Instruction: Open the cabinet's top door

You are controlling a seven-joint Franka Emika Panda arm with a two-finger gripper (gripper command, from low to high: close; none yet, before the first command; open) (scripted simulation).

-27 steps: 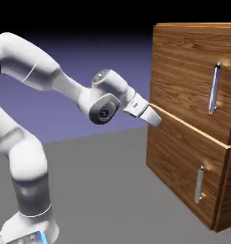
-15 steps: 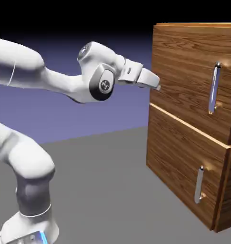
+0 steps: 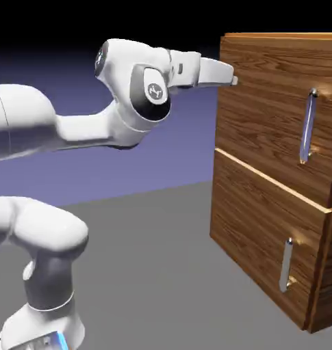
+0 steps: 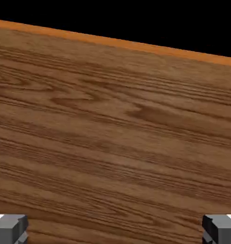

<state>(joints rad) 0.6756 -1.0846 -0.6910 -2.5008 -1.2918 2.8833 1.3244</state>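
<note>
The gripper [image 3: 233,80] is seen raised high, levelled out and aimed straight at the cabinet [image 3: 264,225]. In the hand view its two grey fingertips [image 4: 10,228] are found far out in the bottom corners, so the jaws are spread wide and nothing is held between them. Only wood grain is framed between the tips.

Just ahead of the fingertips, the top door [image 3: 264,102] is met near its upper corner on the side away from the handle; from the exterior view the tips appear to be at the panel's face, though actual contact cannot be confirmed. In the hand view the panel is shown filling nearly everything, its upper edge traced as a bright orange line tilting down across the frame, with blackness above it.

Farther along the door from the hand, the long silver bar handle [image 3: 307,128] is seen standing upright, well apart from the fingers and somewhat lower than them. The top door is shown shut, flush in the cabinet front.

Below the hand, past the seam between the panels, the lower door [image 3: 257,246] is set, with its shorter handle [image 3: 286,265] near the same far edge.

Behind the hand, the white arm [image 3: 72,130] is stretched back.
</note>
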